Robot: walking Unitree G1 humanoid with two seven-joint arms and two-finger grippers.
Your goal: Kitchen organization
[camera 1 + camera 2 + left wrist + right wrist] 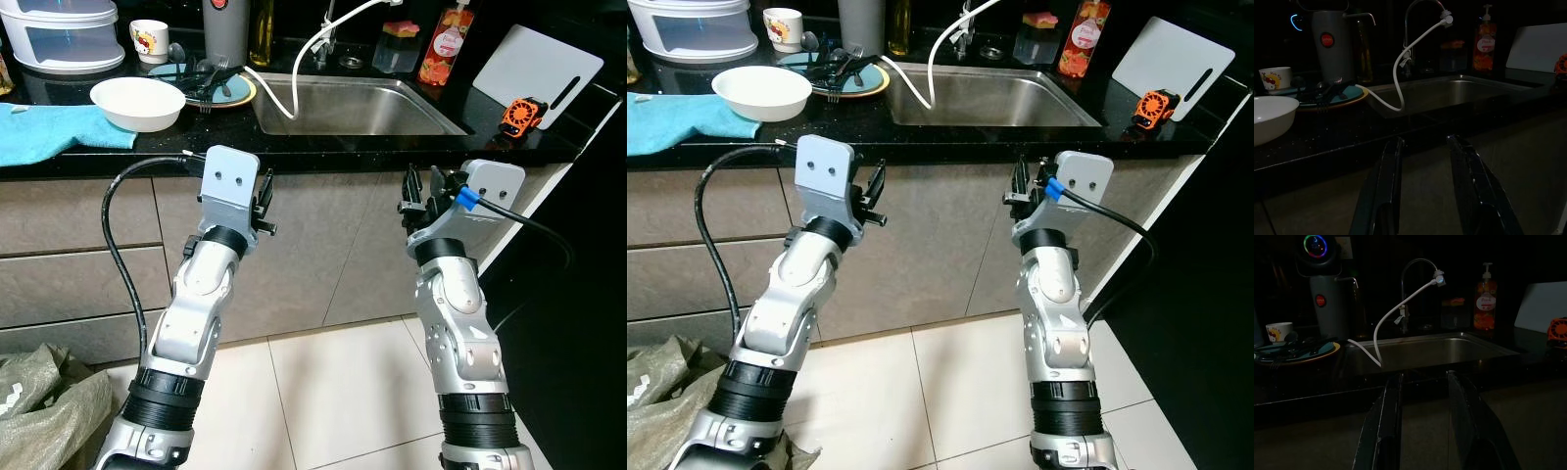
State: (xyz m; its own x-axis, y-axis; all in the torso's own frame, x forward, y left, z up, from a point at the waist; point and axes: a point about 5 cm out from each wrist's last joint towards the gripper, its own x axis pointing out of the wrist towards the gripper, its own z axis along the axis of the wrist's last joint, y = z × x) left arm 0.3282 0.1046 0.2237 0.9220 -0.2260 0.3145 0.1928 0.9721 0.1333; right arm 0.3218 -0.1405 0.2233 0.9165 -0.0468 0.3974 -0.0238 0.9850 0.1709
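Two silver arms rise from the bottom of the view, in front of a black counter with a steel sink [358, 110] set in it. The left gripper [1425, 196] and the right gripper [1422, 428] both hang below the counter edge, in front of the cabinet doors, one toward each end of the sink. Each has its fingers apart and holds nothing.

The things to tidy sit on the counter to the left of the sink. A plate [211, 86] piled with dark cutlery touches the sink's left rim. A white bowl [138, 103] lies just beyond it, farther left, beside a blue cloth [54, 135]. A small cup [149, 40] stands behind the bowl. A white hose [294, 69] hangs from the tap into the sink.

No item is yet picked. The left arm seems best placed. It should likely rise clear of the counter edge first, then approach the bowl's rim from above, avoiding the hose.
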